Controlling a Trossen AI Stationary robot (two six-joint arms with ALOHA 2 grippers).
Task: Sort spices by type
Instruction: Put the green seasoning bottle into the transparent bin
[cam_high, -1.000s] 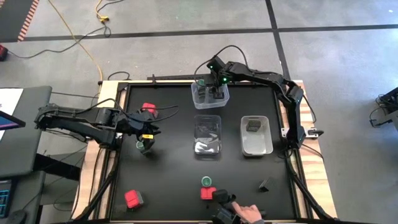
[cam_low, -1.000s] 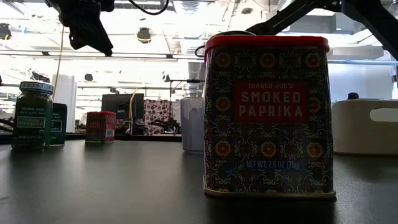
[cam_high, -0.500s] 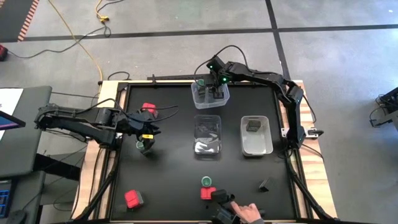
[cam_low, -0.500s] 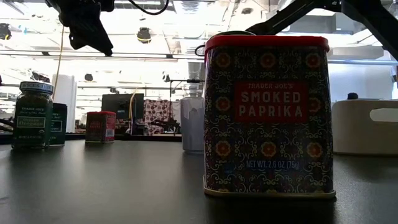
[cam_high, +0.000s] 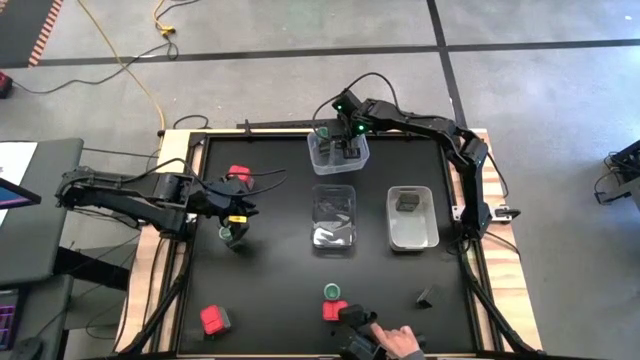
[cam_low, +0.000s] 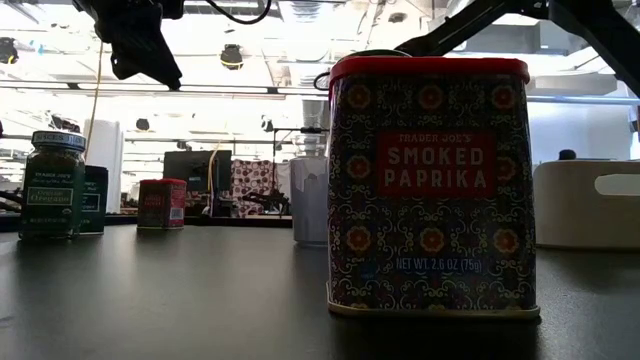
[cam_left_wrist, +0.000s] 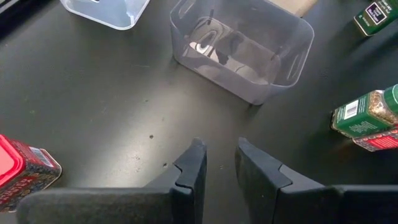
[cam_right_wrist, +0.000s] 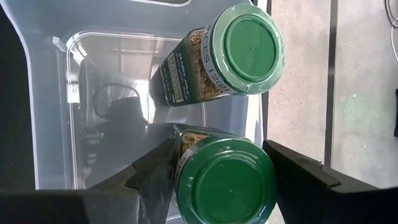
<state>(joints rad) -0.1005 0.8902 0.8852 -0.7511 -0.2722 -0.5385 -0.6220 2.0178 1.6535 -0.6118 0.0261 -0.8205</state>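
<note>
Pinching a round green-lidded glass spice jar (cam_right_wrist: 225, 184) between its two dark fingers, the right hand (cam_high: 345, 150) is reaching into the clear plastic tub (cam_high: 318, 158) at the far edge of the black worktop (cam_high: 280, 280). A second green-lidded jar (cam_right_wrist: 230, 55) is standing in that tub just beside the held one. The left hand (cam_left_wrist: 219, 163) is hovering above the worktop's left side with its fingers nearly pressed together and nothing between them, near a small green-lidded jar (cam_high: 229, 234) and a red square-topped tin (cam_high: 238, 175). Two more clear tubs (cam_high: 333, 222) are sitting mid-worktop, one holding a dark blocky container (cam_high: 406, 202). A smoked paprika tin (cam_low: 430, 185) is standing near the front edge, where a person's hand (cam_high: 397, 343) is showing.
</note>
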